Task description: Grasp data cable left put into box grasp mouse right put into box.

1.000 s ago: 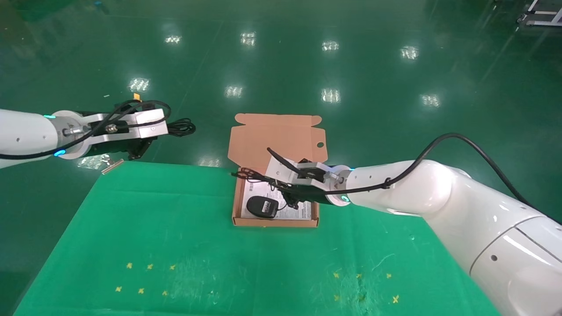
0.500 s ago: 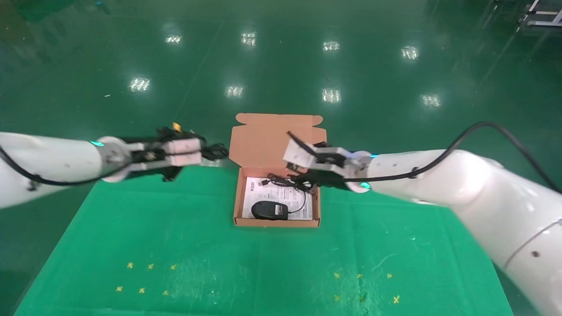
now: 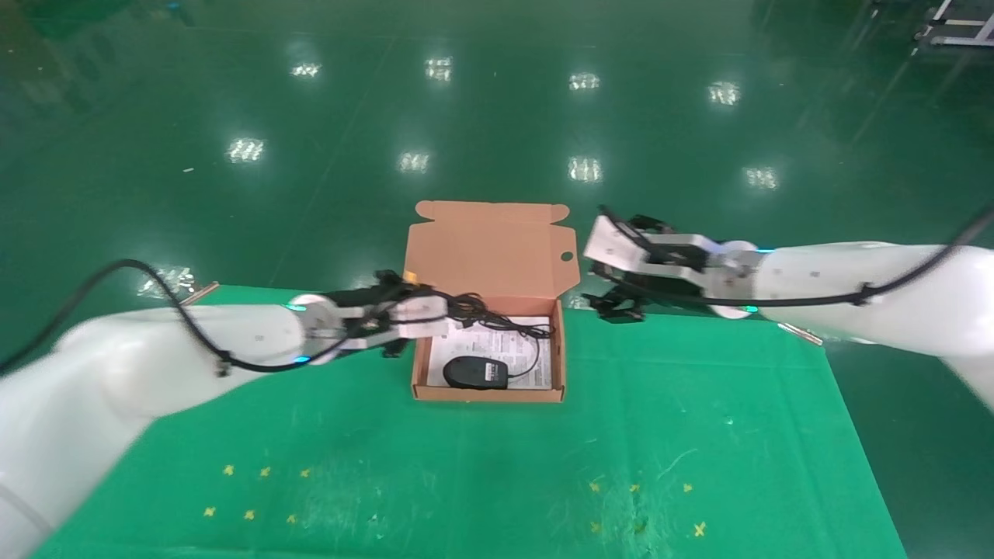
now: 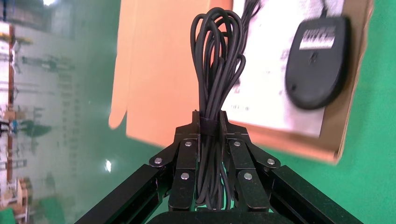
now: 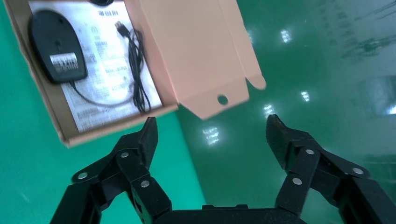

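Holding: my left gripper point(image 4: 209, 122) is clamped on the cable point(image 4: 215, 70), pinching the bundle near its middle.
Left gripper position: I see it at the box's point(image 3: 423, 341) left wall, with the cable's loops reaching over the rim toward the far half.
Right gripper point(image 5: 211, 135): I see its fingers spread wide with nothing between them, off the box's right far corner, beside the lid.
Mouse point(image 3: 475, 372): lying inside the box on the white sheet, near side, cord point(image 5: 136, 70) trailing toward the back.
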`<move>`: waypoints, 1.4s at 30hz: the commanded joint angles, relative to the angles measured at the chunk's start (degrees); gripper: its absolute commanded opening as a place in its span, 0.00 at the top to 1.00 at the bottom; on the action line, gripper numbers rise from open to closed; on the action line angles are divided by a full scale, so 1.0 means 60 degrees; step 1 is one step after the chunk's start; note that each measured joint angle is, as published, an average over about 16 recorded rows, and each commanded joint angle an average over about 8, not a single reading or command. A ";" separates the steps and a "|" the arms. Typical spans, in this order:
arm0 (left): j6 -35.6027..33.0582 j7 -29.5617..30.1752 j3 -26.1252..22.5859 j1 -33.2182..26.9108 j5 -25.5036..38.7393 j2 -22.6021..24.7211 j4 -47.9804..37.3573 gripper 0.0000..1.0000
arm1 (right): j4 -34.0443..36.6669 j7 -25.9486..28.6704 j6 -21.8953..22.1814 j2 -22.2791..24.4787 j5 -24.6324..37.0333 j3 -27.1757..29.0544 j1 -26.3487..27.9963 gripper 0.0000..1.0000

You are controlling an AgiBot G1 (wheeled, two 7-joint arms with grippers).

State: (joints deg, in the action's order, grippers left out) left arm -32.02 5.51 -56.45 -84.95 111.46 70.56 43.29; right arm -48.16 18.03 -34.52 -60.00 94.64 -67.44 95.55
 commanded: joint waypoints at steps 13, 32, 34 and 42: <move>0.0351 -0.2904 0.0151 0.0134 -0.2299 0.1193 -0.1625 1.00 | -0.1705 0.1394 -0.0345 0.1286 0.1094 -0.0257 0.0262 0.00; 0.0160 -0.3628 0.0152 0.0093 -0.3148 0.1233 -0.1806 0.00 | -0.1990 0.1777 -0.0511 0.1395 0.1497 -0.0360 0.0382 0.00; 0.0163 -0.3613 0.0152 0.0092 -0.3122 0.1229 -0.1796 0.00 | -0.1979 0.1767 -0.0509 0.1390 0.1484 -0.0357 0.0380 0.00; 0.0205 -0.3544 0.0192 0.0018 -0.3121 0.1093 -0.1647 0.00 | -0.1946 0.1742 -0.0459 0.1403 0.1463 -0.0314 0.0431 0.00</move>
State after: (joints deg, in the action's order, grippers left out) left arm -30.36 -15.66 -54.97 -85.54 92.49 76.86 33.60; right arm -59.88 28.33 -37.14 -51.36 103.72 -69.12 98.82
